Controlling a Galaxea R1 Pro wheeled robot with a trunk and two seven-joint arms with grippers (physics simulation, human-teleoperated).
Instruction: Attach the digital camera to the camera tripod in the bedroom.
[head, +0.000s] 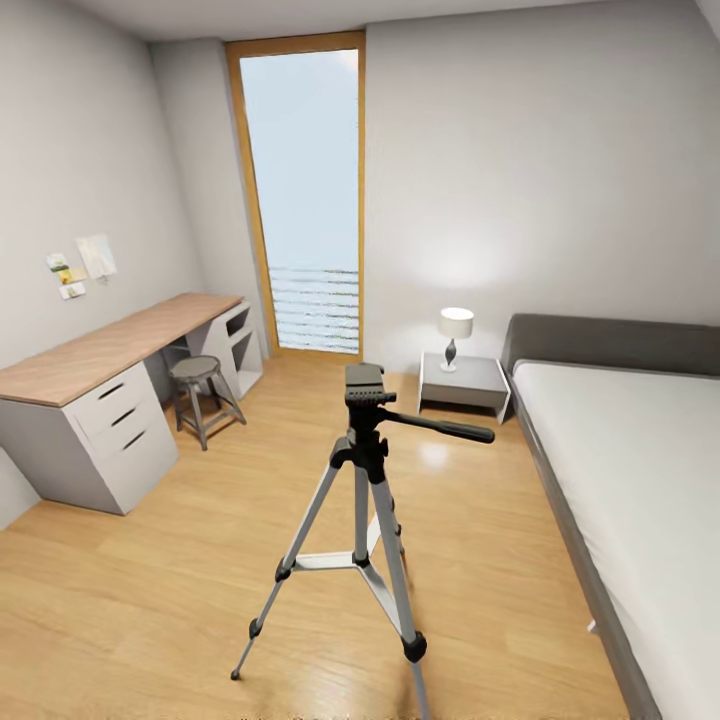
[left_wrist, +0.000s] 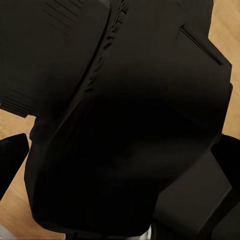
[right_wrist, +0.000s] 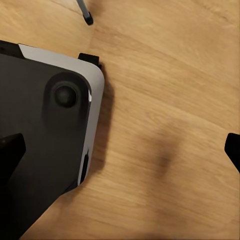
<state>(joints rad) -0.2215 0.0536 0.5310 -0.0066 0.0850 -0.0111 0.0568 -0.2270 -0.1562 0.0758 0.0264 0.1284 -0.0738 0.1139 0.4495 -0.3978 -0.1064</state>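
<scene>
Head view, nearest first: the camera tripod (head: 365, 520) is standing upright on the light wood floor (head: 150, 600) of the bedroom, at the centre of the picture. Its three silver legs are splaying outward, one black foot resting on the boards toward the left. Its black head (head: 364, 385) is sitting bare on top, with the long pan handle (head: 440, 427) pointing out toward the bed (head: 630, 480). The bed is lying along the right wall. A white desk (head: 110, 400) with a wood top is running along the left wall, and a small grey round stool (head: 200, 392) is standing just beside it. Farther back, a nightstand (head: 463, 383) is carrying a lit lamp (head: 455, 335), and a tall wood-framed window (head: 305, 200) is occupying the far wall.

Left wrist view: a large dark body is blocking the lens; how the left gripper's fingers stand cannot be told.

Right wrist view: the right gripper (right_wrist: 122, 147) is hanging over the floor with its two dark fingertips (right_wrist: 11, 150) spread wide apart, holding nothing. A black-and-grey part of the robot's base (right_wrist: 45, 135) is lying beneath it, and one tripod foot (right_wrist: 86, 14) is showing near the edge.
</scene>
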